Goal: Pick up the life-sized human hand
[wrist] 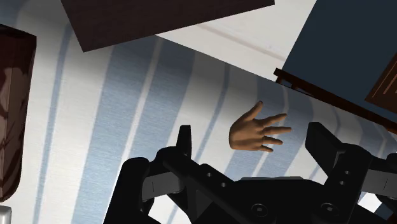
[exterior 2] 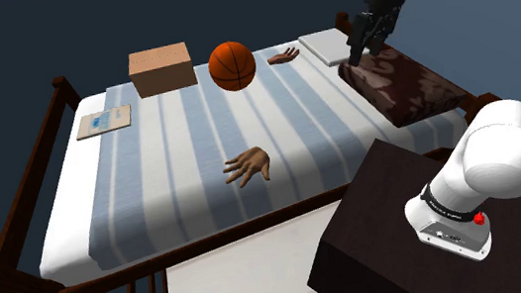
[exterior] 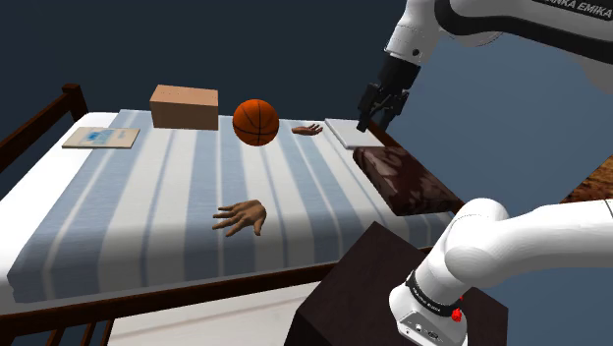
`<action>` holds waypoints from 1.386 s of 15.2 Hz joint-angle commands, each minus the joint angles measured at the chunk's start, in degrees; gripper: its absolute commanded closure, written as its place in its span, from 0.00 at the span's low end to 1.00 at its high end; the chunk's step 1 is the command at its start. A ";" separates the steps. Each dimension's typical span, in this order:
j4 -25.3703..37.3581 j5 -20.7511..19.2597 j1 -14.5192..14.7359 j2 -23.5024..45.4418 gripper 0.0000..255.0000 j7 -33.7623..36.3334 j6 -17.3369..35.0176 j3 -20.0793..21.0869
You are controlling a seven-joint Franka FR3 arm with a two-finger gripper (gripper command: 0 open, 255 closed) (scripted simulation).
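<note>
The gripper [exterior: 376, 122] was held wide open. In the wrist view its two black fingers [wrist: 184, 140] were seen standing well apart, with nothing clasped between them. It was poised high over the far corner of the blue-and-white striped bed [exterior: 147, 197] at the shoulder view's right. It was pointed downward with a slight tilt, above a flat white slab [exterior: 346, 131]. The white arm [exterior: 530, 236] was bent up from the dark stand [exterior: 354, 295] at the lower right. Its last links were brought in from the upper right corner, with the wrist turned down.

From the shoulder view's left, a thin flat item [exterior: 100, 138], possibly a book, was laid near the far edge, and a brown box [exterior: 184, 106] was set beside it. The life-sized hand [exterior: 243, 216] was found in the middle of the stripes, nearer the bed's near edge. Its fingers were spread and it was well apart from the gripper. In the wrist view it was framed between the open fingers without being touched. Behind it a basketball [exterior: 256, 122] was placed, then a smaller hand [exterior: 307, 129] just beside the slab. A dark brown cushion [exterior: 405, 182] was laid along the bed's right edge.
</note>
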 commanded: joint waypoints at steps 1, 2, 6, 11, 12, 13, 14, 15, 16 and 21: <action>0.00 0.00 0.00 0.00 0.00 0.00 0.00 0.00; -1.28 0.20 0.12 0.65 0.00 0.13 1.92 0.40; -5.67 0.99 0.67 4.11 0.00 0.65 9.71 2.01; -9.47 1.95 1.44 10.33 0.00 1.27 19.66 3.98; -9.99 2.13 1.59 11.82 0.00 1.40 21.66 4.37; -10.43 2.29 1.75 13.39 0.00 1.53 23.65 4.74; -10.79 2.44 1.90 15.04 0.00 1.66 25.64 5.12; -11.06 2.58 2.05 16.76 0.00 1.79 27.62 5.50; -11.25 2.70 2.19 18.55 0.00 1.93 29.59 5.86; -10.95 2.95 2.81 28.41 0.00 2.78 39.07 7.59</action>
